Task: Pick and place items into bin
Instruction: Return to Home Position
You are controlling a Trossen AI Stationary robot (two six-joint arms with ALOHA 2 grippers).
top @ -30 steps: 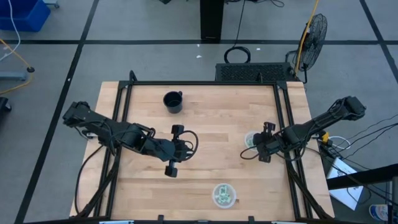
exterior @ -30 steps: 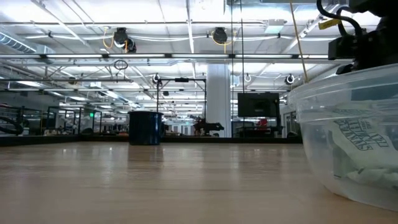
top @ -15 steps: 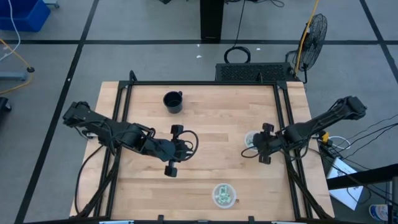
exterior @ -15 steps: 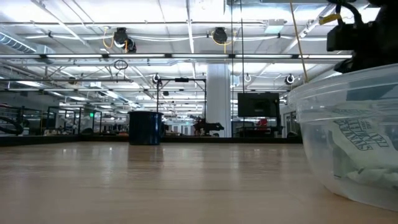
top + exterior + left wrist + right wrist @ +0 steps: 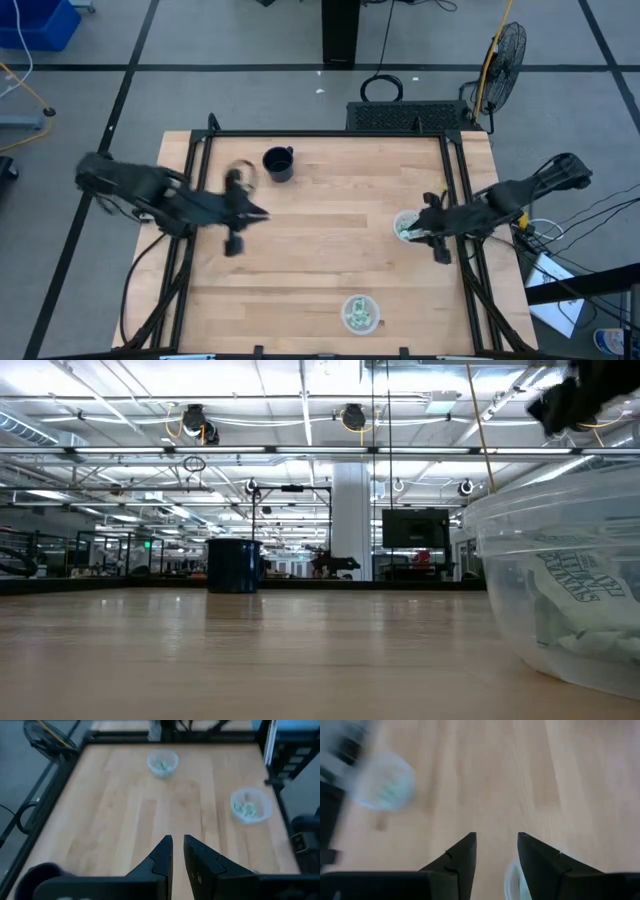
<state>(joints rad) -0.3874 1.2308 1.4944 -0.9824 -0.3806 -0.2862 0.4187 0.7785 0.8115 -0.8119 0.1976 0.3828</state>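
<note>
The pale green and white packets lie inside two clear bowls: one [image 5: 405, 226] near the table's right edge, one [image 5: 360, 313] near the front edge, which also shows close up in the low view [image 5: 560, 590]. My right gripper [image 5: 408, 232] is open and empty at the right bowl; its rim [image 5: 512, 880] shows under the fingers, and I cannot tell whether they touch it. My left gripper [image 5: 262, 213] is slightly open and empty above the left half of the table, near the black mug [image 5: 279, 163]. Its own wrist view [image 5: 178, 851] shows both bowls far ahead.
The black mug stands at the far left-middle of the table and shows in the low view [image 5: 233, 565]. Bare wood [image 5: 330, 220] lies between the two arms. A black metal frame [image 5: 330, 135] runs along the table's edges.
My left gripper has drawn back fast from the table's middle toward the left and far edges, ending near the mug. My right gripper has shifted a little toward the table's right edge, over the right bowl. The bowls and the mug have stayed in place.
</note>
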